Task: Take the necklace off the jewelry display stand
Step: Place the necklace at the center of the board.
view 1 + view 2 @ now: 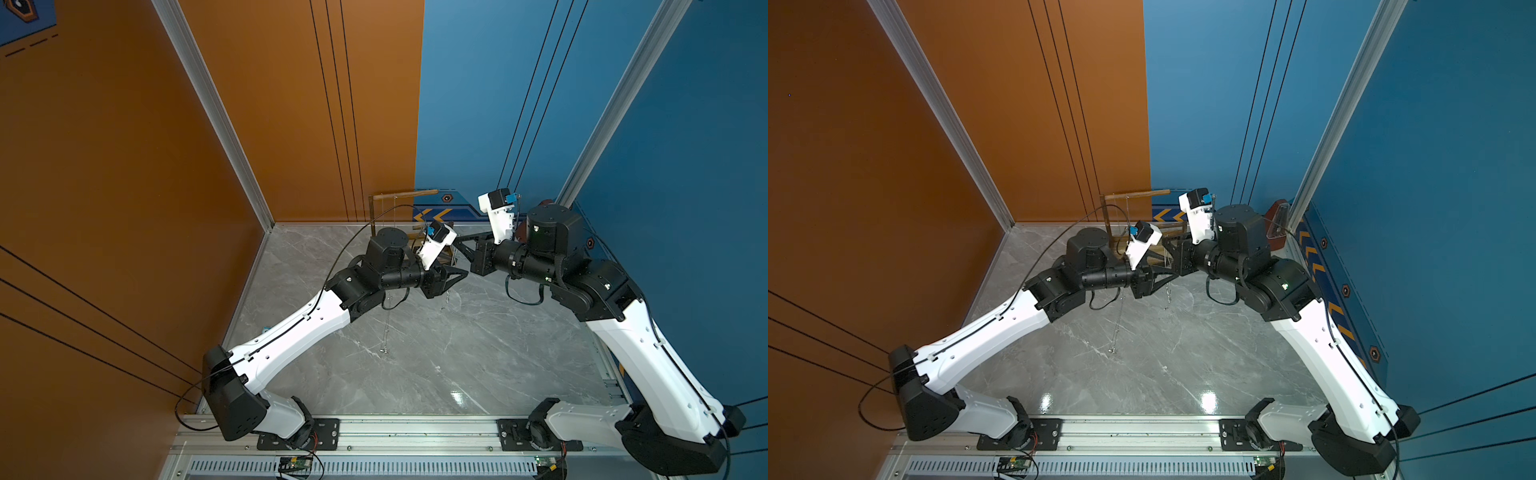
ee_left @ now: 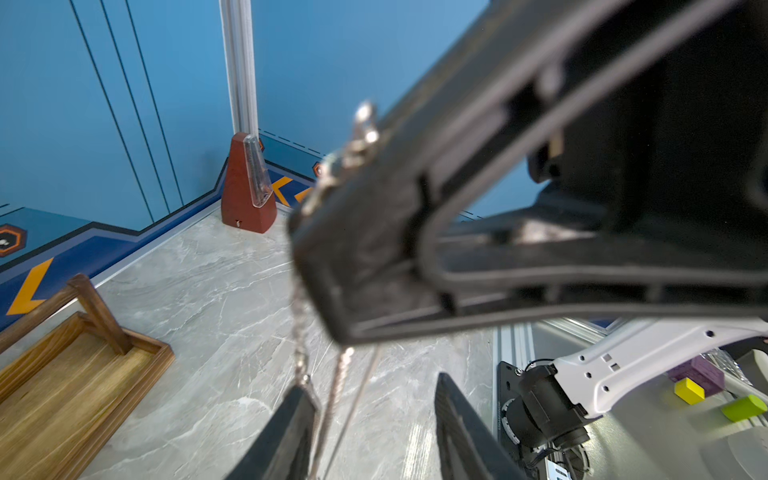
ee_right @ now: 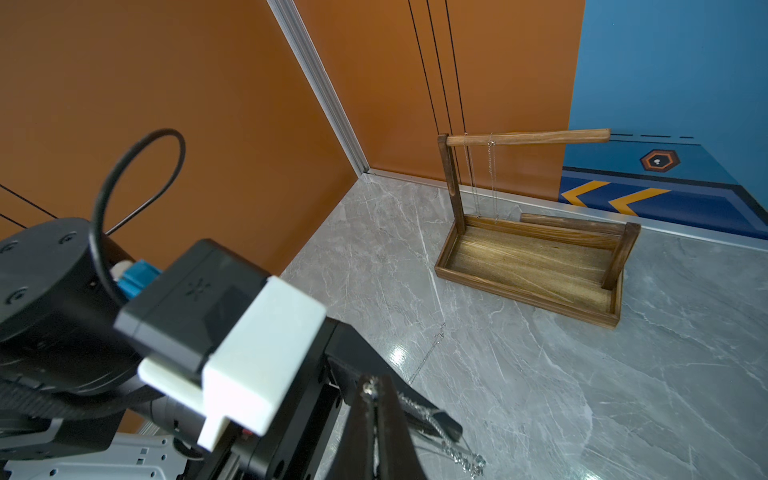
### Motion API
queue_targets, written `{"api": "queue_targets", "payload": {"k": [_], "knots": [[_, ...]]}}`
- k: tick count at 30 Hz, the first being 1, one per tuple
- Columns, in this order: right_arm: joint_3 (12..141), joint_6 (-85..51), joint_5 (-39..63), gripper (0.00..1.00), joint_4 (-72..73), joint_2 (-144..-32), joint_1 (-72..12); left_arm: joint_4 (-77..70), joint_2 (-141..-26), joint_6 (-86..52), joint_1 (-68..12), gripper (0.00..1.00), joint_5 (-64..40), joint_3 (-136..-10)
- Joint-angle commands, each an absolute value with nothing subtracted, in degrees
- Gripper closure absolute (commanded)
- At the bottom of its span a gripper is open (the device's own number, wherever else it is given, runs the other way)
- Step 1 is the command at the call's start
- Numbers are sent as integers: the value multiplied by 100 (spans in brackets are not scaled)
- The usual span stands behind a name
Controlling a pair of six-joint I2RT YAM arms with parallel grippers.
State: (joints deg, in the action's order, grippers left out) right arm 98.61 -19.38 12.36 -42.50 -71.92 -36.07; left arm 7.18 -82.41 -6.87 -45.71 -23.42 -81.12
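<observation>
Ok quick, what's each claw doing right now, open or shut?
Left gripper: open, straddling the hanging necklace, not clamped on it.
Right gripper: shut on the necklace.

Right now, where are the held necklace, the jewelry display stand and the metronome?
held necklace (image 2: 363,133): left wrist view, on the clasp end.
jewelry display stand (image 3: 540,137): right wrist view, on the long crossbar.
metronome (image 2: 237,199): left wrist view, on its brown body.

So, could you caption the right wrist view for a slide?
Right fingers pinch a silver necklace; two more chains hang on the jewelry display stand.
</observation>
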Motion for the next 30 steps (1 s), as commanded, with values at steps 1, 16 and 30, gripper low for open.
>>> {"api": "queue_targets", "payload": {"k": [1,16,30], "knots": [[9959,-2000,1368,100,-4289,-7223,-3641,870,-8199,-597,-4458,50,-1920,-8071],[9974,-2042,1438,100,-4280,-7251,-3647,853,-8213,-704,-4589,42,-2090,-8112],[9969,-2070,1460,100,-4283,-7233,-3640,759,-8033,-739,-4533,45,-2504,-7905]]}}
